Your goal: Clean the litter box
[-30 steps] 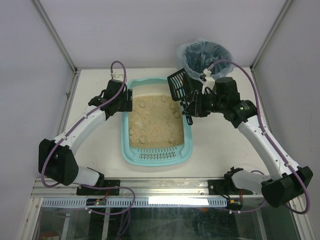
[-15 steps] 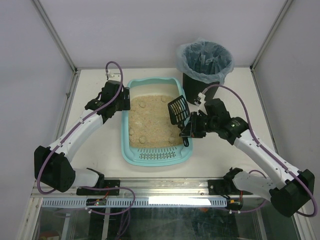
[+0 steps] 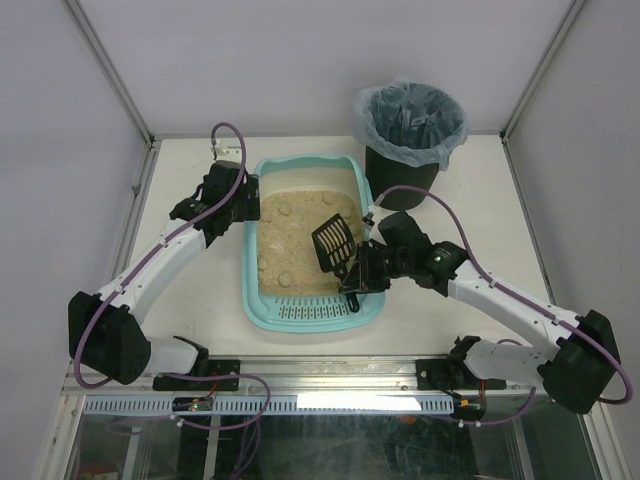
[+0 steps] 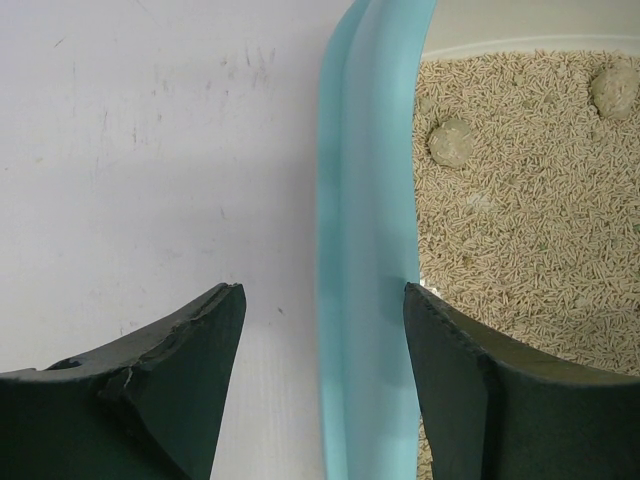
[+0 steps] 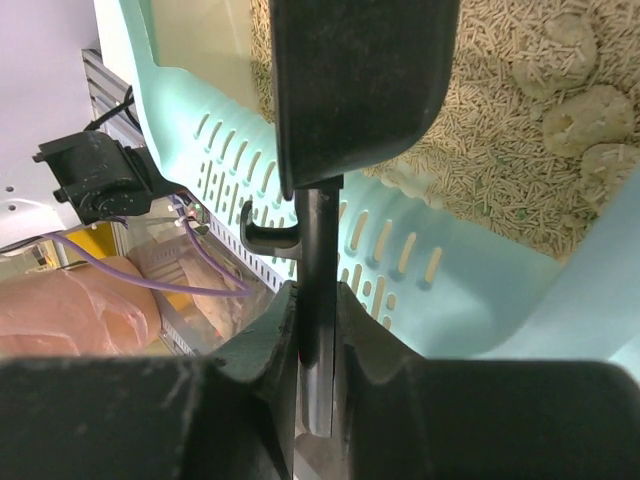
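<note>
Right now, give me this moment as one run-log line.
left gripper: open, hovering above litter box left rim | right gripper: shut on scoop handle | scoop head: over litter | clumps: visible in litter

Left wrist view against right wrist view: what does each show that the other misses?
Left wrist only: the open left gripper hovering above the litter box rim, bare table beside it. Right wrist only: the right gripper shut on the scoop handle, the box's slotted end. Both: teal box, litter with clumps.
</note>
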Robot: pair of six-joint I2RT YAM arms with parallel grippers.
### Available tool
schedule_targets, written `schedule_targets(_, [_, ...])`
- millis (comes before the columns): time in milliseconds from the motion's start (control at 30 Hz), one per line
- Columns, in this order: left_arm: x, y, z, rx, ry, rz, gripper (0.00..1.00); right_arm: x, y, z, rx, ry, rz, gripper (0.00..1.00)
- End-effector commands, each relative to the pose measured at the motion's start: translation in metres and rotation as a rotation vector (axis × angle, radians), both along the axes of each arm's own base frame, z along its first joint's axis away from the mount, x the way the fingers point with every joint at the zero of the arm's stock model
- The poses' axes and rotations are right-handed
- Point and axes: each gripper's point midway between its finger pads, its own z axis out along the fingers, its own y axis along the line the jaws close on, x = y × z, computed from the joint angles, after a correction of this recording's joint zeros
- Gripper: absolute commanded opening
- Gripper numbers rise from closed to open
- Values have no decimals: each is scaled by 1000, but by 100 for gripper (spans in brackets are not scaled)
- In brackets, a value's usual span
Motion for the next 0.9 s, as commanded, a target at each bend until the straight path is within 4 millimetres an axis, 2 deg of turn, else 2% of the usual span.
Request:
schedule_targets(0, [7, -3, 17, -19, -70, 1, 67, 2, 12, 1, 16, -29, 2, 14])
schedule_targets(367, [7, -3, 20, -19, -76, -3, 66, 7, 11, -1, -61, -67, 2, 28])
schedule_targets(533, [6, -3, 20, -19, -78, -4, 66, 7, 5, -1, -94, -84, -3, 29])
schedule_targets(867, [6, -3, 20, -18, -77, -5, 66, 23, -23, 21, -209, -218, -52, 36])
